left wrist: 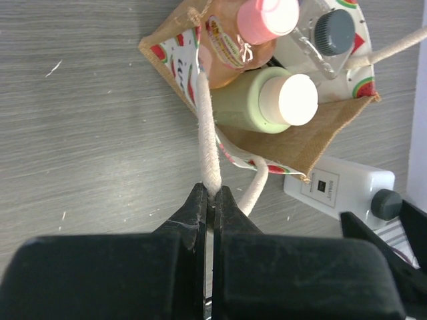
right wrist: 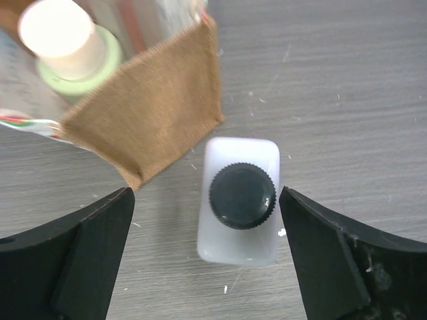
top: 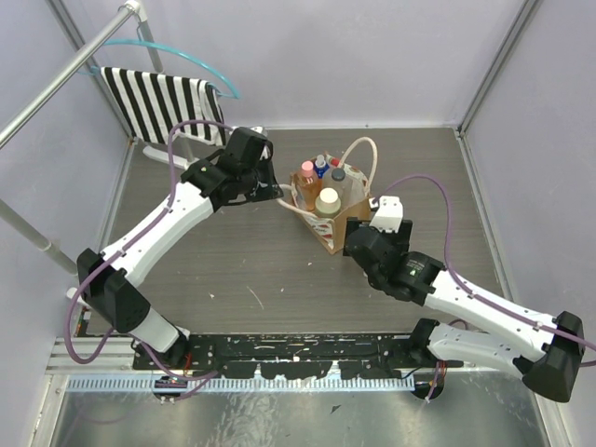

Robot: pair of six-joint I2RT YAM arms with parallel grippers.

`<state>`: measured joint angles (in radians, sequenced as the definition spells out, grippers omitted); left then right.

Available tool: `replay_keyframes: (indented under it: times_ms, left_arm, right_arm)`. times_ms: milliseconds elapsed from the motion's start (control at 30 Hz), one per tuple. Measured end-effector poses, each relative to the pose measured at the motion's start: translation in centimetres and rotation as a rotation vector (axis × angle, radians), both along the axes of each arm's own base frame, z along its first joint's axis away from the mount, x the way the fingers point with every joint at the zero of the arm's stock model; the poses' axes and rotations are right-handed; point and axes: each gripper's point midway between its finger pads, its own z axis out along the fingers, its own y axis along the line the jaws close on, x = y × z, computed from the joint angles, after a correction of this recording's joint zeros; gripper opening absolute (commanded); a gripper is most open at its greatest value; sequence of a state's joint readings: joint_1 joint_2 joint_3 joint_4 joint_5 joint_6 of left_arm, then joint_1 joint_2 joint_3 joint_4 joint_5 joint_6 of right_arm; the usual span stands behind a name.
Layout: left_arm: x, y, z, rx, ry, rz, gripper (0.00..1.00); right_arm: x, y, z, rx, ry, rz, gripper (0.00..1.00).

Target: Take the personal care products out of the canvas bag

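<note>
White flat bottle (right wrist: pixel 238 200) stood cap-up on the desk (right wrist: pixel 333 100) between the spread fingers of the right claw (right wrist: pixel 205 199), untouched, just outside the canvas bag (right wrist: pixel 160 113). Beyond, the olive bottle (right wrist: pixel 67 40) stood upright inside, nearer that claw. The left claw (left wrist: pixel 212 200) pinched the cream handle (left wrist: pixel 207 133).

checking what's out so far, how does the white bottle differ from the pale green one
The white bottle stands on the table outside the canvas bag; the pale green bottle sits inside it. The white bottle is flat-sided, dark-capped; the pale green bottle round, cream-capped. Both are upright and capped.
</note>
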<state>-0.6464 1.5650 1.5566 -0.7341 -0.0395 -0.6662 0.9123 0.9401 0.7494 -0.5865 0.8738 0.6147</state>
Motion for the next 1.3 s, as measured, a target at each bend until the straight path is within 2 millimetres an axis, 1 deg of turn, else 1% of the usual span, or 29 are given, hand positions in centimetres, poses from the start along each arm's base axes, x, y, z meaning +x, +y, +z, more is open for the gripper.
replay_keyframes:
  times_ms: [33, 100, 167, 233, 300, 333, 400, 433, 500, 533, 567, 600, 633, 733, 767, 833, 867, 900, 967, 1000, 1100, 1133, 1167, 1300]
  left_arm:
    - [-0.1, 0.2, -0.2, 0.012, 0.005, 0.001, 0.0]
    - [-0.3, 0.6, -0.5, 0.03, 0.01, 0.002, 0.0]
    - [-0.4, 0.9, -0.6, 0.044, 0.012, 0.005, 0.0]
    - [-0.5, 1.1, -0.6, 0.053, 0.01, 0.004, 0.0]
    - [-0.6, 1.3, -0.6, 0.062, 0.005, 0.004, 0.0]
    - [-0.6, 1.5, -0.5, 0.067, 0.004, 0.005, 0.0]
    - [-0.7, 1.8, -0.5, 0.074, 0.001, 0.008, 0.0]
    - [-0.9, 2.0, -0.6, 0.077, 0.003, 0.009, 0.01]
    - [-1.1, 2.4, -0.5, 0.084, 0.004, 0.013, 0.01]
    - [-1.2, 2.5, -0.3, 0.085, 0.001, 0.015, 0.01]
    - [-1.2, 2.7, -0.2, 0.087, -0.002, 0.019, 0.01]
    - [-1.2, 3.0, -0.1, 0.092, -0.003, 0.023, 0.03]
    - [-1.3, 3.3, -0.1, 0.098, -0.004, 0.029, 0.05]
    - [-1.3, 4.2, 0.2, 0.11, -0.011, 0.047, 0.11]
    - [-1.3, 4.7, 0.2, 0.113, -0.011, 0.055, 0.15]
    - [-1.3, 5.5, 0.2, 0.121, -0.007, 0.071, 0.33]
    - [-1.2, 5.9, 0.3, 0.124, -0.009, 0.075, 0.53]
    - [-1.1, 6.2, 0.5, 0.126, -0.015, 0.082, 0.64]
    - [-1.0, 6.8, 1.0, 0.124, -0.028, 0.094, 0.76]
    - [-0.9, 7.1, 1.2, 0.121, -0.034, 0.099, 0.8]
    - [-0.8, 7.6, 1.5, 0.121, -0.04, 0.107, 0.86]
    - [-0.8, 7.7, 1.4, 0.124, -0.039, 0.106, 0.93]
    - [-0.8, 7.8, 1.2, 0.128, -0.036, 0.105, 0.98]
    - [-1.2, 8.1, 0.5, 0.15, -0.014, 0.104, 0.99]
  right_arm:
    - [0.0, 0.4, 0.7, 0.001, -0.01, 0.013, 0.97]
    - [0.0, 1.3, 2.8, 0.004, -0.042, 0.039, 0.98]
    - [0.3, 2.2, 5.5, 0.01, -0.086, 0.058, 0.99]
    - [0.9, 3.2, 7.8, 0.013, -0.127, 0.081, 1.0]
    - [1.6, 4.3, 9.5, 0.004, -0.168, 0.118, 1.0]
    - [2.0, 4.8, 9.8, -0.007, -0.18, 0.141, 1.0]
    - [2.9, 5.6, 9.6, -0.018, -0.172, 0.186, 1.0]
    - [3.7, 5.8, 9.2, -0.015, -0.154, 0.206, 0.99]
    - [6.3, 5.0, 8.2, 0.005, -0.11, 0.194, 0.97]
    - [7.0, 5.5, 7.6, 0.014, -0.086, 0.215, 0.97]
    - [8.6, 4.1, 7.0, 0.019, -0.064, 0.175, 0.97]
    - [9.5, 3.7, 6.2, 0.021, -0.038, 0.168, 0.97]
    - [10.2, 3.8, 5.5, 0.022, -0.014, 0.173, 0.97]
    - [11.3, 5.4, 3.4, 0.025, 0.051, 0.243, 0.96]
    - [11.6, 6.1, 2.8, 0.028, 0.068, 0.268, 0.95]
    - [12.1, 7.2, 1.5, 0.033, 0.099, 0.313, 0.94]
    - [12.1, 7.6, 1.1, 0.035, 0.108, 0.331, 0.94]
    - [12.2, 8.1, 0.7, 0.039, 0.116, 0.35, 0.93]
    - [12.4, 8.7, 0.4, 0.046, 0.12, 0.378, 0.91]
    - [12.6, 9.0, 0.5, 0.051, 0.118, 0.389, 0.9]
    - [12.9, 9.6, 0.9, 0.065, 0.112, 0.406, 0.9]
    - [13.0, 9.7, 1.0, 0.068, 0.111, 0.412, 0.9]
    - [12.9, 9.8, 1.1, 0.07, 0.11, 0.415, 0.89]
    - [12.6, 9.8, 1.7, 0.063, 0.112, 0.425, 0.89]
